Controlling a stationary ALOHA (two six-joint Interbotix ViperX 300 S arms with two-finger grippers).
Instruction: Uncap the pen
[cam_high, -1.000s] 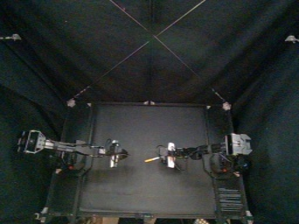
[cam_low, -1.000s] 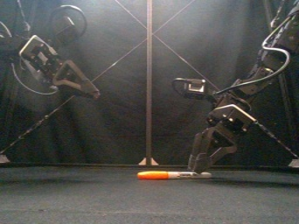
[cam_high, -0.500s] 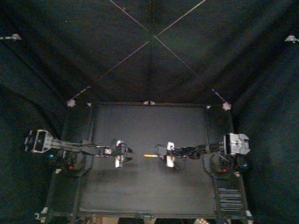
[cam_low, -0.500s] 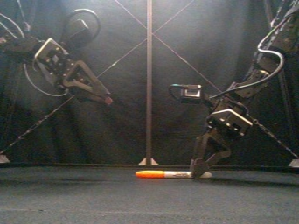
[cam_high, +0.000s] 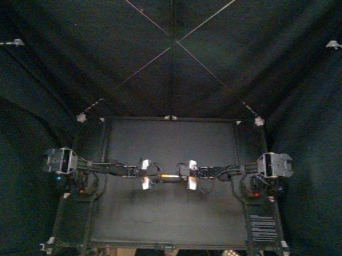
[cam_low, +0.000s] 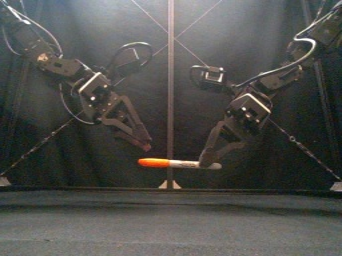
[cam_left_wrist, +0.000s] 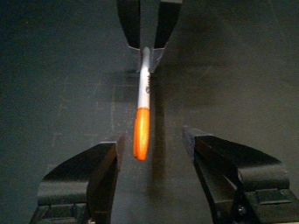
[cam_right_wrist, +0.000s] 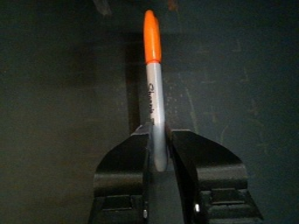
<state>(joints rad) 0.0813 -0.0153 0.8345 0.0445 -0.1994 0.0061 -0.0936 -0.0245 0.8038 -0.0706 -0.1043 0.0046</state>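
**Pen (cam_low: 181, 163) held level in the air, orange cap (cam_low: 155, 162) toward the spread left claw (cam_low: 142, 146)**

The right claw (cam_low: 211, 160) pinches the pen by its grey barrel, well above the counter (cam_low: 80, 215). The long axis runs side to side, along the line between the two arms. The cap points away from the right claw and straight at the left claw, which hangs just beside and a little above the cap's tip. In the left wrist view the cap lies in the gap between the wide-open jaws and touches neither. The left claw is nearer the cap, so the next move is probably to close on the orange end and pull along that axis.
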